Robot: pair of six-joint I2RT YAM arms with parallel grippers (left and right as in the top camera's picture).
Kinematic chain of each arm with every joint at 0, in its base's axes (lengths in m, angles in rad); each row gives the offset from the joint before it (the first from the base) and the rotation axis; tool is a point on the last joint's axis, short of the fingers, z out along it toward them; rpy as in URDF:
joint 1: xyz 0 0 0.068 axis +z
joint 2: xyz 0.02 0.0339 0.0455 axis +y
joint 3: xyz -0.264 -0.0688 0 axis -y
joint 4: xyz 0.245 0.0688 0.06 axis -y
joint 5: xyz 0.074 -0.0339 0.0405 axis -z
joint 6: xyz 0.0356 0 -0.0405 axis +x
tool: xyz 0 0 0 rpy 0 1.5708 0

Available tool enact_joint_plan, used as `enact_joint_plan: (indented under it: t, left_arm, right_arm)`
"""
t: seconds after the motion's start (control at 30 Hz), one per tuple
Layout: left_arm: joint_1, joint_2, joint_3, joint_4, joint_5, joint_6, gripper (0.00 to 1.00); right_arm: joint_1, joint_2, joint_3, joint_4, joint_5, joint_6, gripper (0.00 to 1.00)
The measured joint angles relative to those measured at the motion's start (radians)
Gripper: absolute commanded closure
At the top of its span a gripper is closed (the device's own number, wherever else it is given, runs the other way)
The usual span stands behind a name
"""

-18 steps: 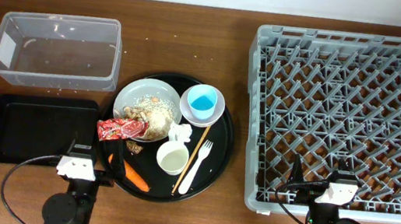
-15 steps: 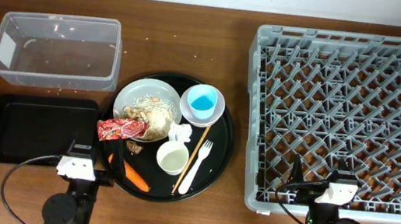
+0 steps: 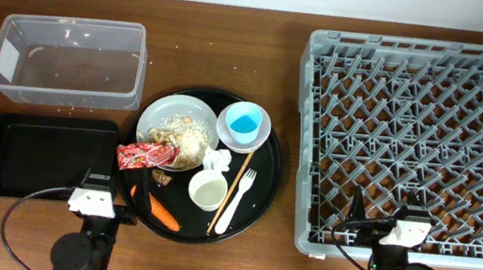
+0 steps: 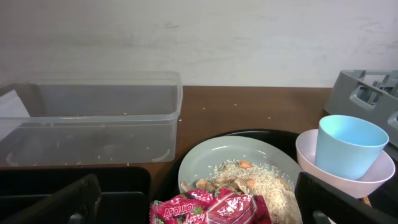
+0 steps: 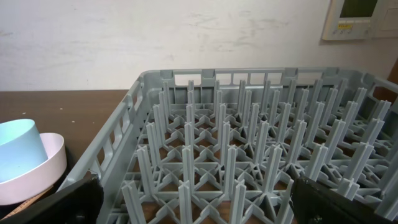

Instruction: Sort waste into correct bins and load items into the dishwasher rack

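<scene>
Nothing has shifted; left hand (image 4: 212, 198) and right hand (image 5: 199, 200) stay spread, empty; red wrapper (image 3: 146, 154) lies untouched, so sorting seems unstarted.

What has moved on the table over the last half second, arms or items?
Nothing visibly changed. The left arm's fingers and the right arm's fingers stay apart and empty. The crinkled red wrapper and pale grey round plate remain on the large round black tray. The large square grey plastic dishwasher rack is still empty.
</scene>
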State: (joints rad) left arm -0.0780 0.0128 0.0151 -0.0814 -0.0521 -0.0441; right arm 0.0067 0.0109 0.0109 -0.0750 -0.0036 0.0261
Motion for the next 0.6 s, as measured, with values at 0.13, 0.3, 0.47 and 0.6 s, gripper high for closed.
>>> enact_joint_plan:
  t: [0.13,0.3,0.47,0.6]
  left_arm:
    - [0.0,0.0,0.0,0.0,0.0,0.0,0.01]
    - [0.0,0.0,0.0,0.0,0.0,0.0,0.01]
    - [0.0,0.0,0.0,0.0,0.0,0.0,0.01]
    - [0.0,0.0,0.0,0.006,0.0,0.0,0.01]
  right_arm:
    - [0.0,0.0,0.0,0.0,0.0,0.0,0.01]
    - [0.0,0.0,0.0,0.0,0.0,0.0,0.01]
    - [0.0,0.0,0.0,0.0,0.0,0.0,0.01]
    - [0.0,0.0,0.0,0.0,0.0,0.002,0.01]
